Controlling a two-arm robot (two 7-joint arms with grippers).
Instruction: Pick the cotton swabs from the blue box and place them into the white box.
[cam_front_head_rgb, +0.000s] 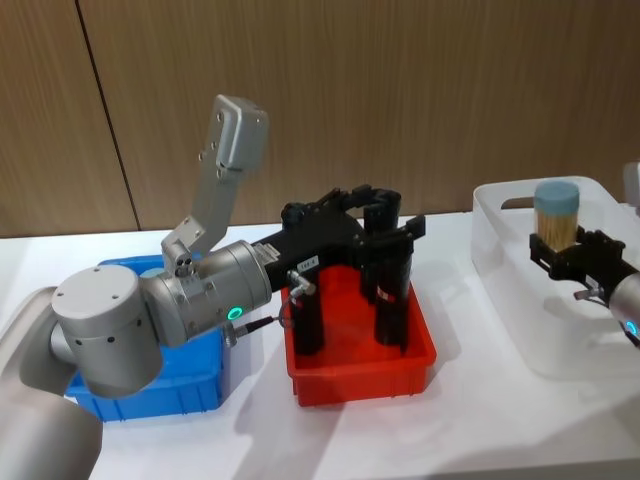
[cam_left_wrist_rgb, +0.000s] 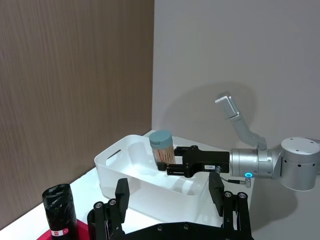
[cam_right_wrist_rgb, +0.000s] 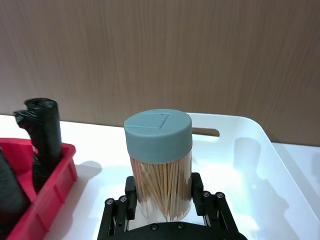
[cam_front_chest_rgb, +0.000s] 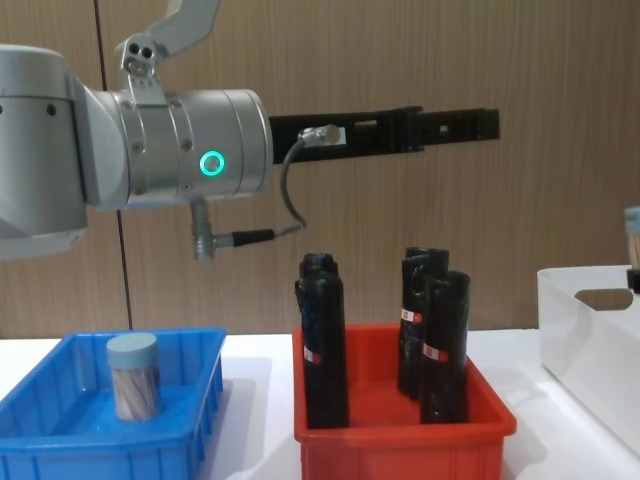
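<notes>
Head view: at three o'clock the right gripper (cam_front_head_rgb: 567, 247) is clamped on a jar of cotton swabs (cam_front_head_rgb: 557, 208), holding it upright above the white box (cam_front_head_rgb: 500, 275). The box floor lies directly under the jar, so the release looks like a straight descent along the jar's vertical long axis. At centre, the left gripper (cam_front_head_rgb: 388, 215) hangs over the red bin (cam_front_head_rgb: 350, 382) of black rolls (cam_front_head_rgb: 305, 320). The blue box (cam_front_head_rgb: 190, 380) sits at eight o'clock.

Left wrist view: the left gripper's fingers (cam_left_wrist_rgb: 121, 197) are spread wide with nothing between them. Beyond them the right gripper holds the jar over the white box.

Right wrist view: the jar stands upright between the right gripper's fingers (cam_right_wrist_rgb: 131, 200), with the white box rim behind it.

Chest view: a second jar (cam_front_chest_rgb: 133, 375) stands in the blue box at eight o'clock, on the left arm's side.
</notes>
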